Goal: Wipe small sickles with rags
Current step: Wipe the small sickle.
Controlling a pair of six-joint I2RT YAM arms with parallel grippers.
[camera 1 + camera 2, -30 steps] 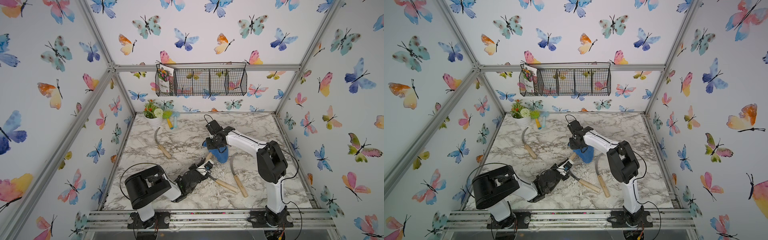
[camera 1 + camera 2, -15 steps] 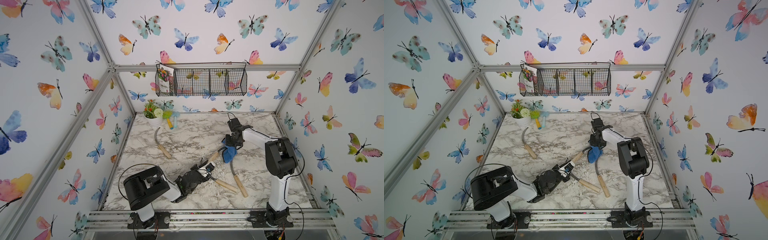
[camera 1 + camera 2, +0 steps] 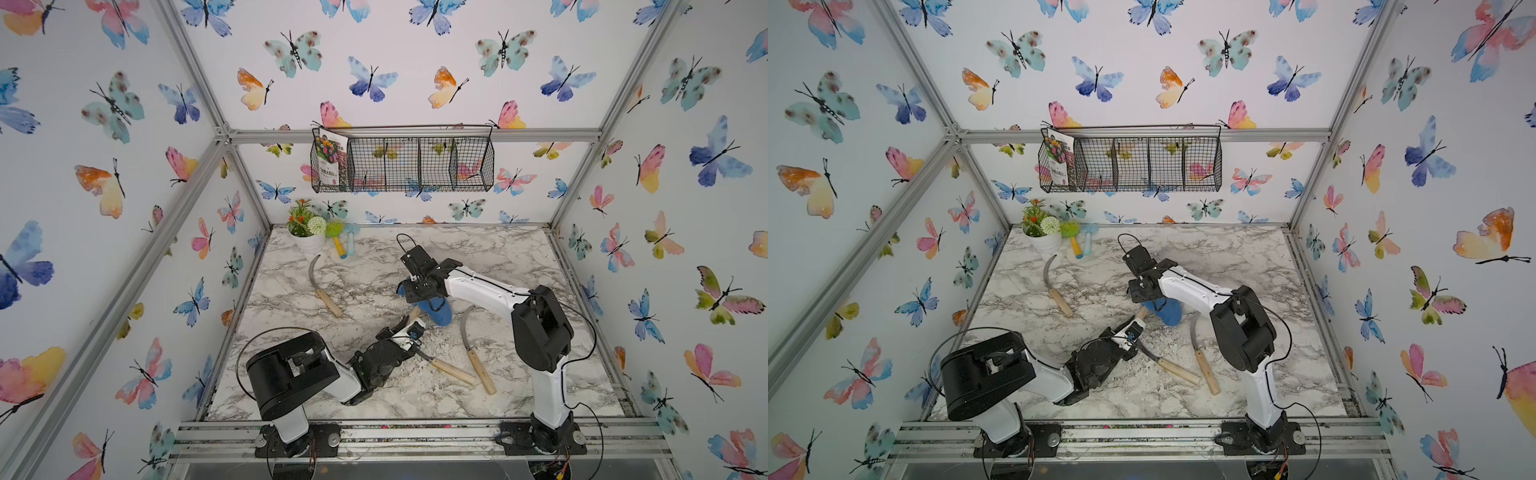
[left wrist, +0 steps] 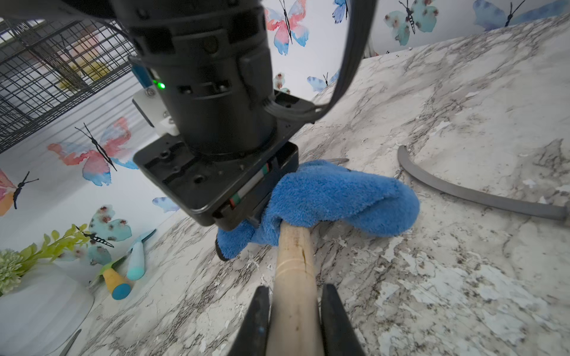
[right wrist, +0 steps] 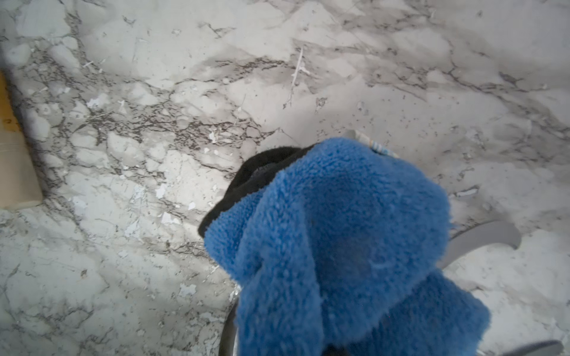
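Left pincer [image 4: 294,311] grips one sickle [image 4: 293,265] by its handle; right pincer [image 3: 424,298] clamps the rag [image 4: 339,197] over that blade just ahead; three other sickles [image 3: 322,286], lying aside, apparently await wiping.

Two arms alike: left arm [image 3: 345,380], right arm [image 3: 486,289]. White tube links, bulky black joint housings. Black cables [image 4: 357,37] loop alongside. Black base plates [image 3: 519,446], round silver washers [image 3: 577,436]. Small green light [image 4: 160,85] on right wrist housing. Black tapered jaws.
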